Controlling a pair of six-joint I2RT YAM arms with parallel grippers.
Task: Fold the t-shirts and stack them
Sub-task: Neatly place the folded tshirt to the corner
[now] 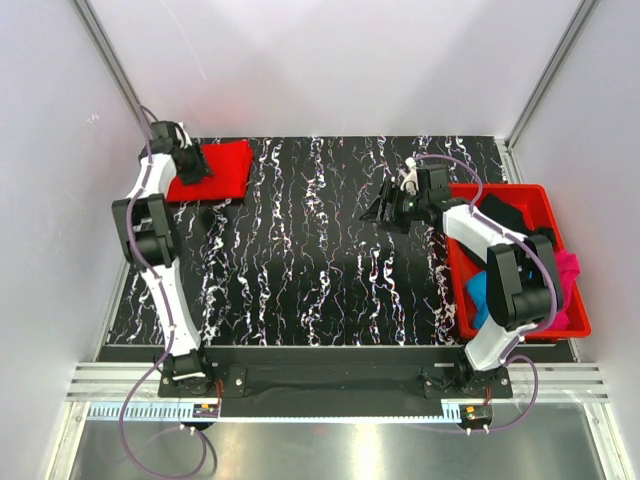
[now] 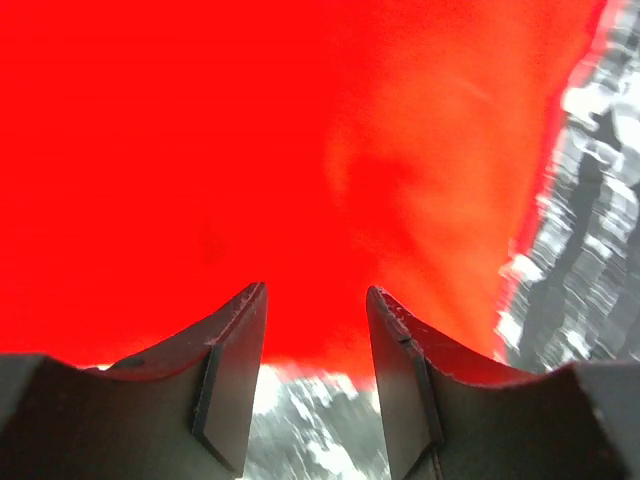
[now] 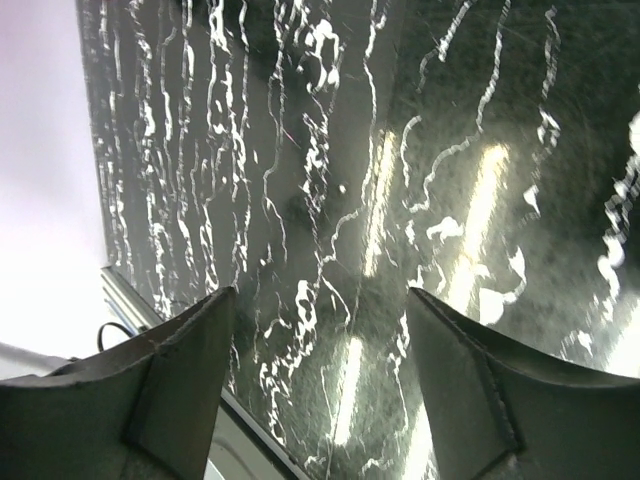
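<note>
One red tee (image 1: pixel 222 172) folded far left on the table (image 1: pixel 300 270), left hand (image 2: pixel 315 292) half open just over it. Right hand (image 3: pixel 320 295) wide, holding nothing. Right bin (image 1: pixel 458 270) has three more: black tee (image 1: pixel 500 212), blue tee (image 1: pixel 477 292), pink tee (image 1: pixel 568 268).

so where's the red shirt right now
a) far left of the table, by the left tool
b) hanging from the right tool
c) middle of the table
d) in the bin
a: the red shirt lies folded at the far left of the table, with the left tool right over it, well away from the bin.
</note>
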